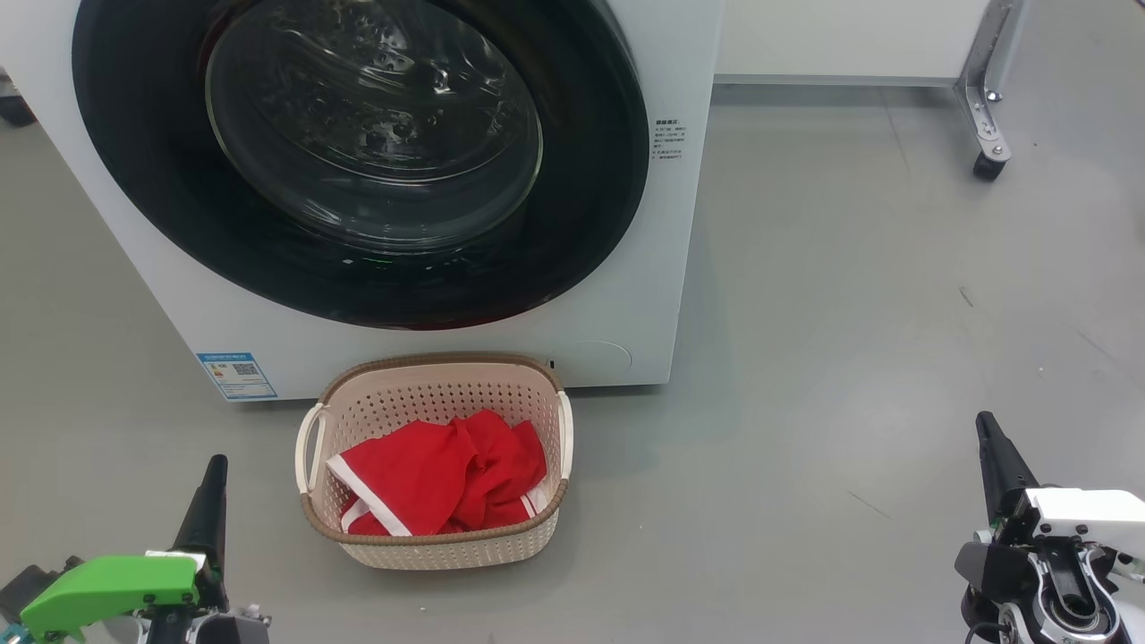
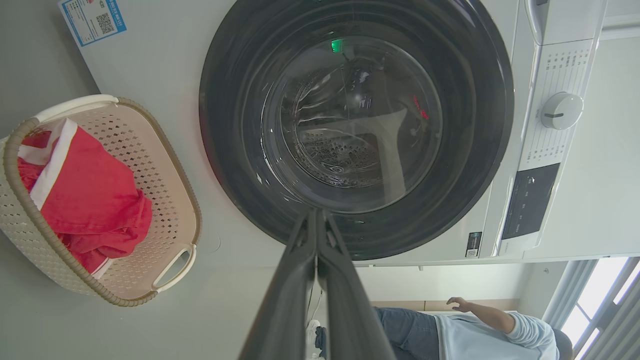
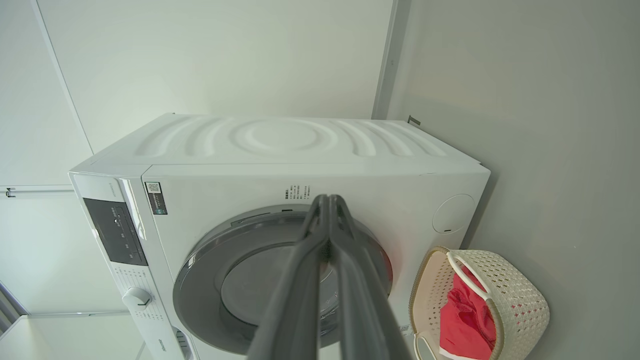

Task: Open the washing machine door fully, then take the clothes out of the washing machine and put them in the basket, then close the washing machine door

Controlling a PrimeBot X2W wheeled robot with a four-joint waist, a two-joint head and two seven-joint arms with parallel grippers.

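Down at the near edge, my left gripper [image 1: 215,467] and right gripper [image 1: 987,427] hang low, each with fingers pressed together on nothing. Far ahead stands the washing machine [image 1: 626,295], its door [image 1: 590,179] flush against the front, closed. On the floor just in front sits the basket [image 1: 429,362], with the clothes [image 1: 429,474] heaped inside. To me, the closing step looks done. The next move calls only for keeping both arms clear.

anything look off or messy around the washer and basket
Nothing stands out. The washing machine door sits shut against the washing machine. The basket stands upright on the floor just in front of it, with the clothes bunched inside.
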